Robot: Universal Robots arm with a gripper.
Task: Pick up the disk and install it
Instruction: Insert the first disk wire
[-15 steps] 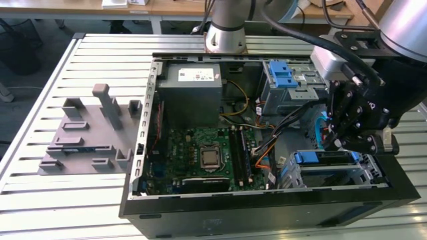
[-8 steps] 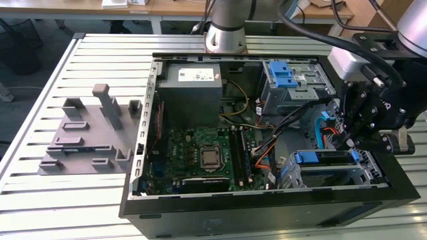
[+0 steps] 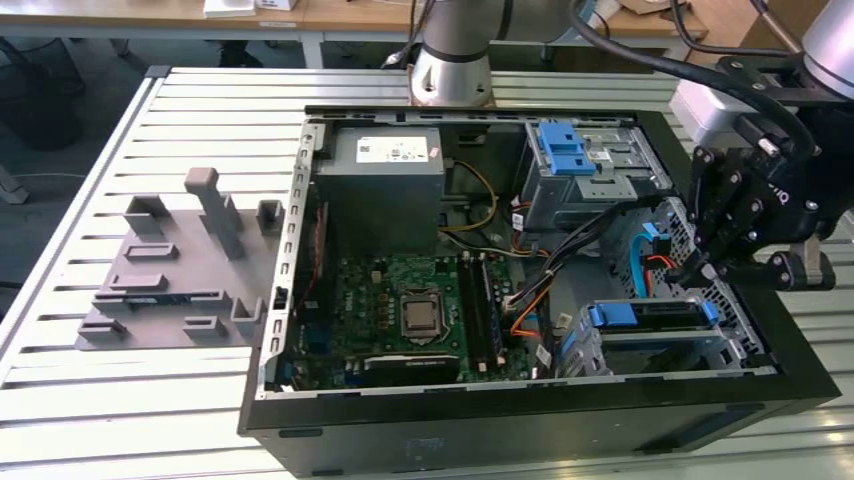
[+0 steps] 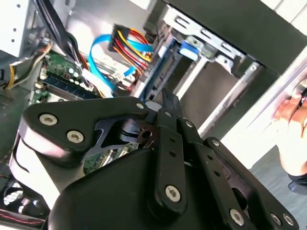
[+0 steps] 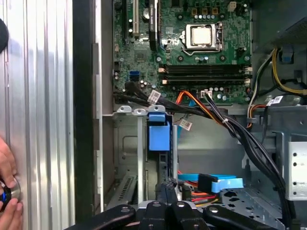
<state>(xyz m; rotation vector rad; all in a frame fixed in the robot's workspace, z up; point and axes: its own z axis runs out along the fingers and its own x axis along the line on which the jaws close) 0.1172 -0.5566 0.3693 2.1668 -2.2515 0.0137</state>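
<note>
Disk, a flat drive in a blue carrier frame, sits slotted in the lower drive bay at a front corner of the open computer case, on the exterior view's right. In the first wrist view it appears edge-on, its blue tab facing the motherboard. The gripper hangs at the disk's opposite end, fingers drawn together with nothing visible between them; whether the tips touch the disk cannot be told.

The pick-up looks done and the install appears to be at its seating stage. Finishing would call for a straight push along the bay's rails.

Black and orange cables cross just beside the tab, and a blue flat cable lies near the fingertips, crowding the bay. A person's hand rests on the slatted table outside the case wall.
</note>
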